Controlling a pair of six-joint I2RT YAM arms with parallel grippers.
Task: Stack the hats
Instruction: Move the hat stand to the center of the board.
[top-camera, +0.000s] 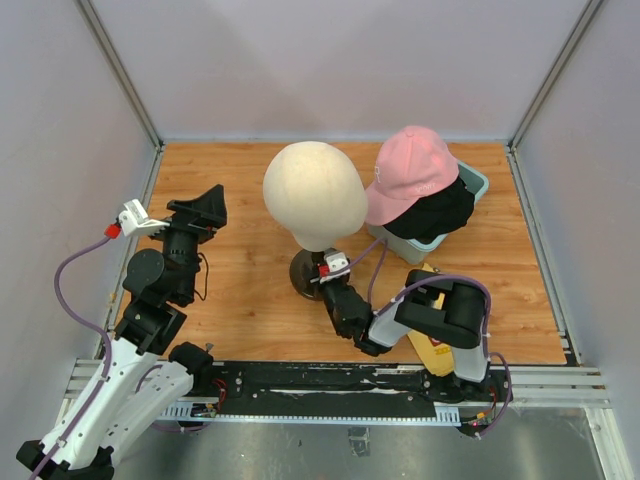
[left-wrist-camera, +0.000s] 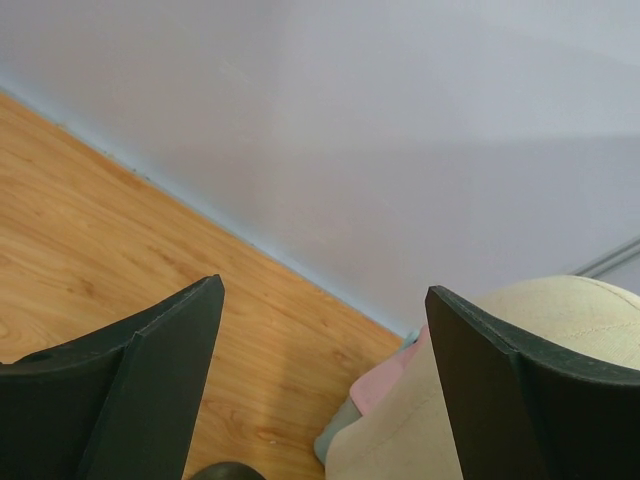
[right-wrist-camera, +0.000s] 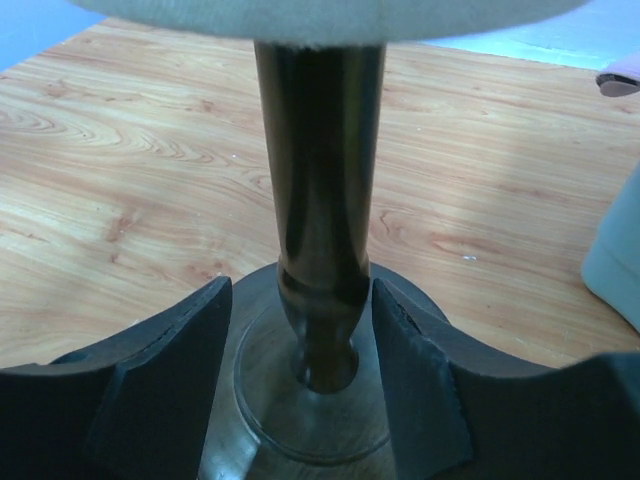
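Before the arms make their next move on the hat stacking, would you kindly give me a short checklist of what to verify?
1. left gripper open and holding nothing: ok.
2. right gripper holding nothing: ok, its jaws are open.
3. right gripper clear of obstacles: not ok, it straddles the stand post low under the mannequin head.
4. mannequin head upright: ok.
5. pink cap seated on the black cap in the bin: ok.
6. Further hats left to stack: cannot tell, none shows elsewhere.
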